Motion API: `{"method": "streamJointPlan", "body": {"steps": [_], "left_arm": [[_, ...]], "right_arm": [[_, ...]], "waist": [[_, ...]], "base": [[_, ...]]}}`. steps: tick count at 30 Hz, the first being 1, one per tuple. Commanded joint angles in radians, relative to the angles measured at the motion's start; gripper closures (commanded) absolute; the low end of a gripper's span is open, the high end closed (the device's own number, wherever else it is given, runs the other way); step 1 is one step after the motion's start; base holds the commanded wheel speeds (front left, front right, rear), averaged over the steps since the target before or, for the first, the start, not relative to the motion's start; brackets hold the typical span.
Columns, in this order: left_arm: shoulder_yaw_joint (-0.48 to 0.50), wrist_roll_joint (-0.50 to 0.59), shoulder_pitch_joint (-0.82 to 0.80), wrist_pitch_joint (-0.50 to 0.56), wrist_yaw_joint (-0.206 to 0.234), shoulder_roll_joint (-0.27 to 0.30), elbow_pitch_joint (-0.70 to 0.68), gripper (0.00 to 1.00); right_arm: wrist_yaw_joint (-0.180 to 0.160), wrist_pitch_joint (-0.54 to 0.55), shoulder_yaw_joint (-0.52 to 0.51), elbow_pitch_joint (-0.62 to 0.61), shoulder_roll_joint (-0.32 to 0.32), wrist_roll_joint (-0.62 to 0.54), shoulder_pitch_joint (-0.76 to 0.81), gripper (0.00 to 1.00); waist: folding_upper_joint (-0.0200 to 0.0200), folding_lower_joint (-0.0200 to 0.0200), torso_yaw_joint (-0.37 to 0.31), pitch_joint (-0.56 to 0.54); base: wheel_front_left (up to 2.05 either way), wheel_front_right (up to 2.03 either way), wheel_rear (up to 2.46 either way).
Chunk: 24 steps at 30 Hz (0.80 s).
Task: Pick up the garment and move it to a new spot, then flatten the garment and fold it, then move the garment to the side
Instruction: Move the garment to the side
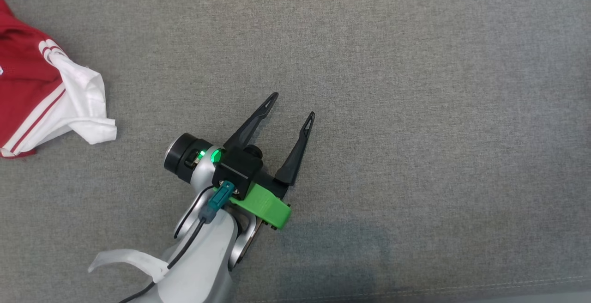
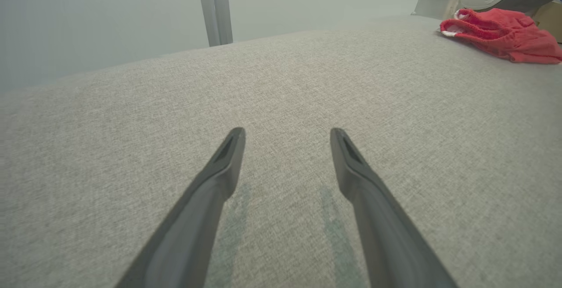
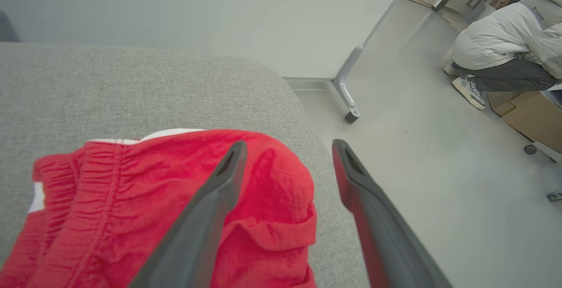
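Currently your right gripper (image 3: 288, 145) hangs over the red garment (image 3: 131, 200) with its fingers spread wide and nothing pinched between them. Your left gripper (image 1: 294, 104) is just as wide and empty, low over bare grey cushion (image 1: 415, 109), well apart from the cloth. The garment lies rumpled, waistband bunched, close to the cushion's rounded edge. I read this as a grasp or a release at the cloth. Either way, travel straight up or down so a fingertip cannot drag fabric toward the drop. If you are taking it, bite a thick fold near the waistband, not a single layer.

Mind that edge: beyond it lies the floor (image 3: 417, 169), a wheeled frame leg (image 3: 347, 90), and a person (image 3: 505, 46) crouching farther off. Your open room is the wide bare cushion around the left gripper, so carry the garment inward and spread it there.
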Motion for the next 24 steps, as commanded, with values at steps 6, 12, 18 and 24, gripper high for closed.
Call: {"method": "streamJointPlan", "body": {"steps": [6,12,18,24], "left_arm": [[0.022,-0.018,0.022,0.001,0.02,0.004,0.002,0.0],[0.064,-0.032,0.054,0.001,0.034,0.004,0.016,0.0],[0.108,-0.056,0.097,0.001,0.043,0.004,0.034,0.0],[0.15,-0.058,0.136,0.001,0.05,0.004,0.05,0.0]], "right_arm": [[-0.001,-0.013,-0.081,-0.098,0.064,-0.056,0.021,0.0],[-0.001,-0.013,-0.122,-0.32,0.188,-0.075,0.145,0.0],[-0.001,-0.013,-0.113,-0.483,0.304,-0.03,0.304,0.0],[-0.001,-0.014,-0.087,-0.635,0.415,-0.039,0.47,0.0]], "waist": [[0.0,-0.0001,0.007,-0.059],[0.0,-0.0001,0.028,-0.13],[0.0,-0.0001,0.074,-0.205],[0.0,-0.0001,0.106,-0.271]], "base": [[0.0,0.0,0.0],[0.0,0.0,0.0],[0.0,0.0,0.0],[0.0,0.0,0.0]]}}
